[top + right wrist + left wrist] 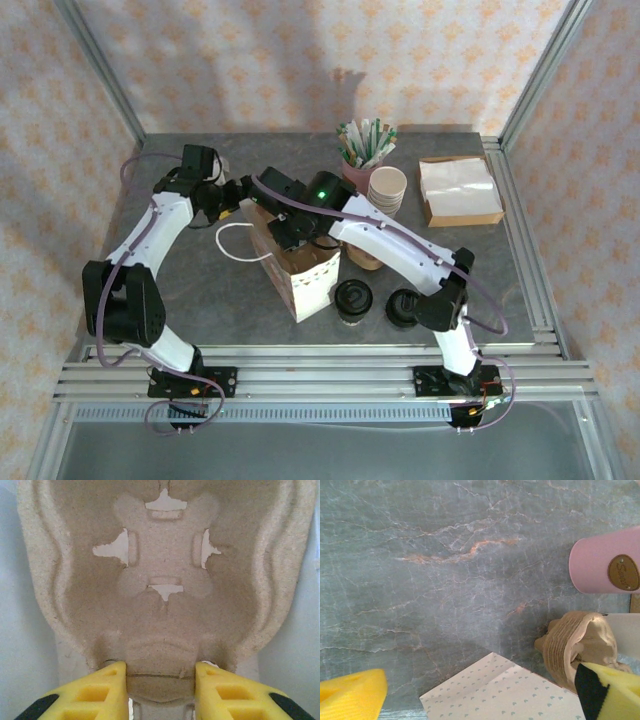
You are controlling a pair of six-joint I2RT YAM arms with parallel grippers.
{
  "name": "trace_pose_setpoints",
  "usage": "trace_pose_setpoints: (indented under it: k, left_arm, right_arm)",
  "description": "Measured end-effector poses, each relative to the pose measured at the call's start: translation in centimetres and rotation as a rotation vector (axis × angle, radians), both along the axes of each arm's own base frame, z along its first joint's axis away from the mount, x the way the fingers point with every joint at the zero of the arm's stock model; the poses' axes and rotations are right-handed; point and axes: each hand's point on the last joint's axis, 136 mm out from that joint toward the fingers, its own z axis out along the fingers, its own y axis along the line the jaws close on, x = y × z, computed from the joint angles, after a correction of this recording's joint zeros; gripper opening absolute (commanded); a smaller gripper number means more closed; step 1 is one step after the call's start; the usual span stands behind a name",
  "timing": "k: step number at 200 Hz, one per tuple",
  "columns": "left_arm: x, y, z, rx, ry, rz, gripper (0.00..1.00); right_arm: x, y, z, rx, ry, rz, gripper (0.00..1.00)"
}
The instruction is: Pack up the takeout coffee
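The grey marbled table [200, 290] carries everything. Near its middle stands the white paper bag printed with tiny hearts [312, 285], open at the top. Inside it is the brown moulded-pulp cup carrier [165, 580], with white bag wall on both sides of it in the right wrist view. The right gripper [160, 669] reaches down into the bag, its yellow fingers [107, 692] pinched narrow on the carrier's near edge.

The left gripper [482, 680] hangs over the table at the bag's far left corner, spread wide with nothing between its pads.

At the far right lies a shallow brown cardboard tray [465, 217] holding a pile of white paper napkins [455, 180]. Left of it stands a pink cup [357, 175] stuffed with white-and-green wrapped straws [365, 140]. Just beside that is a stack of bare cream paper cups [388, 188], the top one empty.

Two black-lidded takeout coffee cups [352, 298] stand on the table outside the bag, side by side just to its right. The second [403, 305] is close against the right arm.

In the left wrist view the pink cup bears a brown oval label [623, 572]. Its gold cursive word starts with S, and the rest is unreadable.
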Motion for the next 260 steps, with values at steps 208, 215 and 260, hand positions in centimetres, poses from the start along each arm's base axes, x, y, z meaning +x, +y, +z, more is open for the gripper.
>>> trace_pose_setpoints:
  k: [208,215,260]
  left_arm:
    - [-8.5,-2.8,15.4,0.224,-0.453,-0.588,0.90]
    - [-8.6,-3.0,15.4,0.227,-0.456,-0.599,0.90]
    - [-8.4,-3.9,13.8,0.241,-0.405,-0.643,0.90]
  right_arm:
    - [-1.1,-0.3,-0.1,0.069,0.015,0.009,0.32]
    - [-1.1,-0.2,-0.1,0.072,0.017,0.008,0.32]
    - [-1.2,-0.3,-0.5,0.068,0.021,0.007,0.32]
